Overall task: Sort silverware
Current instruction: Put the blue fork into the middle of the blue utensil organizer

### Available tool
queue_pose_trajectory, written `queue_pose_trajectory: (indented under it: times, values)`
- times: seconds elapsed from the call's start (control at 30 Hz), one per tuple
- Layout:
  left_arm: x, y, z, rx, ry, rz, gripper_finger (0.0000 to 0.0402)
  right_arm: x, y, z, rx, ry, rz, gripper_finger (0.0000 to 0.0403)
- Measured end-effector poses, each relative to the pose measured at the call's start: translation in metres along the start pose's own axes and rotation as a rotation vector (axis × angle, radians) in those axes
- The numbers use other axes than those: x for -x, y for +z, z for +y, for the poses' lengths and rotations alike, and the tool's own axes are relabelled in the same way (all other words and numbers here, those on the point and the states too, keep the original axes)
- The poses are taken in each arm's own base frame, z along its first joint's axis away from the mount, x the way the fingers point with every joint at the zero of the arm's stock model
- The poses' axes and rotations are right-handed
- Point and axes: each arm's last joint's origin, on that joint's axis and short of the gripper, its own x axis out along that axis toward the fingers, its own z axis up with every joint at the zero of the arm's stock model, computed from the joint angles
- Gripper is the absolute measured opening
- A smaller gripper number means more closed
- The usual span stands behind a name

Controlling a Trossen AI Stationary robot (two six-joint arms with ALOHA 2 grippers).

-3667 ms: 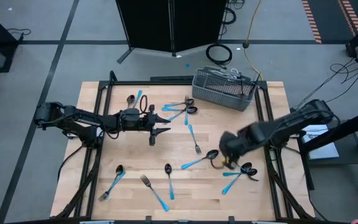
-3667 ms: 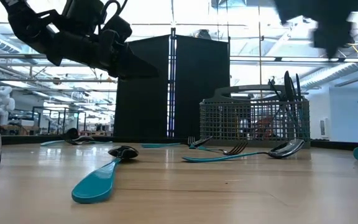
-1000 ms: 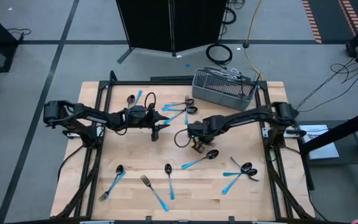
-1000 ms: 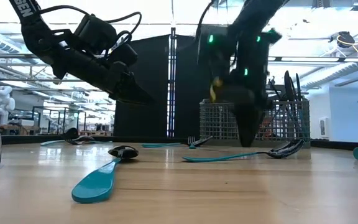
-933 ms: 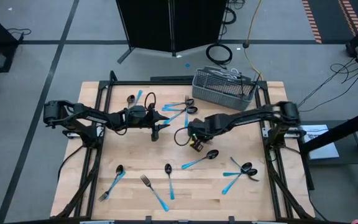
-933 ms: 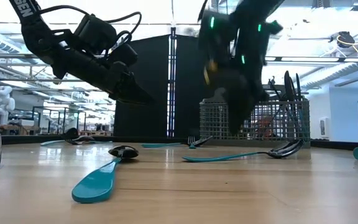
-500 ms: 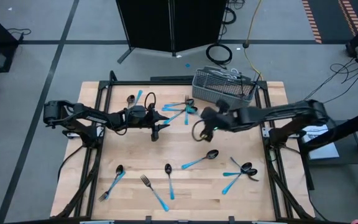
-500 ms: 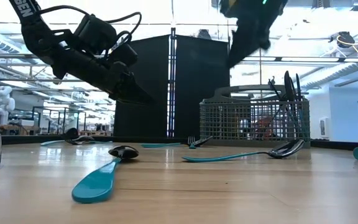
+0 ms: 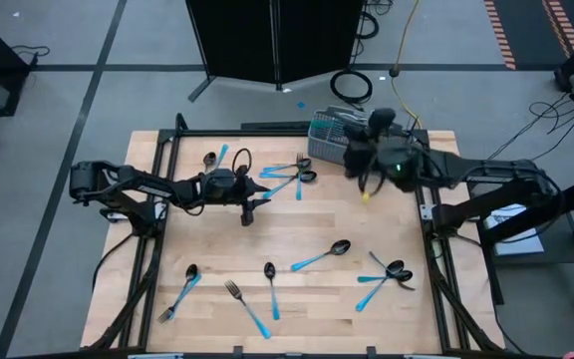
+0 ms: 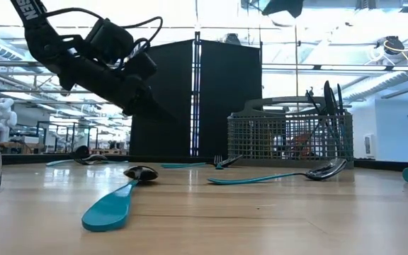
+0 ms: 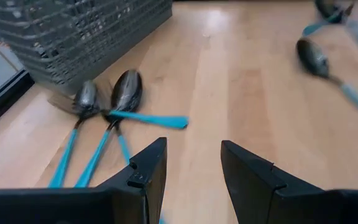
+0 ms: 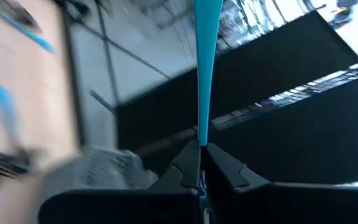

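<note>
silverware [image 9: 320, 255] lies scattered over the wooden counter [image 9: 407, 219]: spoons and forks along the lower half of the high view, a crossed cluster [image 9: 289, 176] at upper centre, more at lower right [image 9: 387, 272]. the right tool [image 9: 367, 184], at upper right of the high view beside the grey mesh basket [image 9: 357, 142], is clamped on one piece; in the right wrist view a light-blue handle [image 12: 202, 56] rises straight up from between its closed fingers [image 12: 188, 163], and whether that piece is a fork, spoon or knife is hidden. the left tool [image 11: 190, 163] hangs at centre left of the high view, its fingers [image 11: 146, 171] parted and empty, looking toward two spoons [image 11: 107, 102] lying against the basket wall.

each piece looks light, thin and rigid, so little force should lift it, but the smooth handle and flat lie on the counter likely make it prone to sliding or pivoting. a pinch across the blue handle near the neck, closer to the heavier dark head, would probably balance best; the crossed pieces may drag one another along.
</note>
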Motion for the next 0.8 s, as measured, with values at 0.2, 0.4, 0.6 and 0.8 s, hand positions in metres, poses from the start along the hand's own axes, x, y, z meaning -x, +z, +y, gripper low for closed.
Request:
queue_pose_trajectory:
  times: [0.2,0.4,0.6,0.8]
  values:
    - [0.026,-0.003,0.026,0.025,0.092,-0.13,0.0148,-0.037,-0.038,-0.007,0.315,0.033,0.267,0.0]
    - [0.044,-0.002,0.044,0.053,0.158,-0.264,0.0148,-0.051,-0.063,-0.015,0.613,0.104,0.415,0.0]
    - [0.046,-0.002,0.048,0.049,0.134,-0.281,0.0148,-0.053,-0.07,-0.02,0.949,0.101,0.601,0.0]
    - [0.049,0.005,0.051,0.017,0.076,-0.363,0.0148,-0.056,-0.086,-0.003,1.185,0.294,0.712,0.0]
